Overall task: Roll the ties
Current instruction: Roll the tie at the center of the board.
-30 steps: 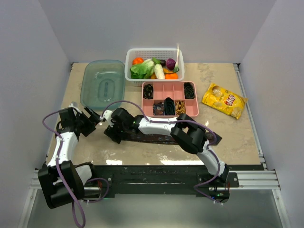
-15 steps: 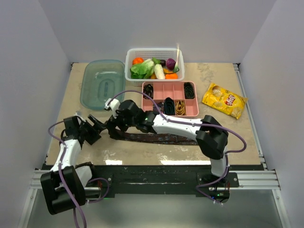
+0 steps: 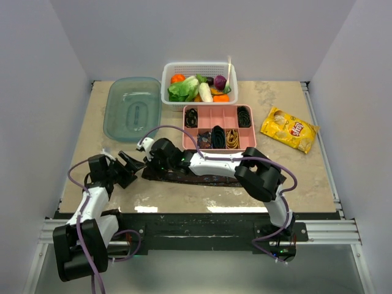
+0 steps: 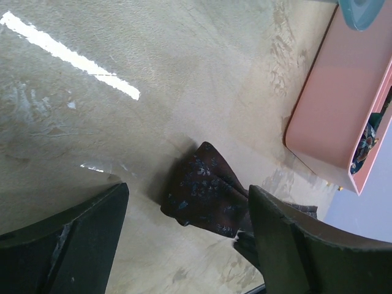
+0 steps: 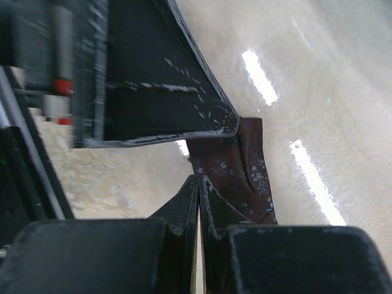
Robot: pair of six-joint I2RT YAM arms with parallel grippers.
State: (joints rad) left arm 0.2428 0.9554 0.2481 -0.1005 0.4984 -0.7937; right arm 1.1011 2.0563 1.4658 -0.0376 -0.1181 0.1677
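A dark maroon tie (image 3: pixel 202 179) with a faint blue pattern lies flat along the near part of the table. Its pointed left end (image 4: pixel 205 193) is bunched up between the wide-open fingers of my left gripper (image 4: pixel 188 188), which touch nothing. In the top view the left gripper (image 3: pixel 127 164) sits just left of that end. My right gripper (image 3: pixel 150 166) reaches in from the right. Its jaws are shut, tips (image 5: pixel 199 179) pinching the tie's edge (image 5: pixel 239 165). The left gripper's finger (image 5: pixel 165 92) looms just above them. Rolled black and gold ties (image 3: pixel 217 136) fill part of the pink tray.
The pink compartment tray (image 3: pixel 217 117) stands just behind the tie, its side (image 4: pixel 331 104) close to the left gripper. A teal lidded box (image 3: pixel 131 110) is at back left. A white basket of vegetables (image 3: pixel 199 66) is behind, with a yellow crisp bag (image 3: pixel 289 128) at right.
The right gripper has gone from open to shut at the tie's left end, and its arm has swung. The left gripper has come nearer, now just beside that end.
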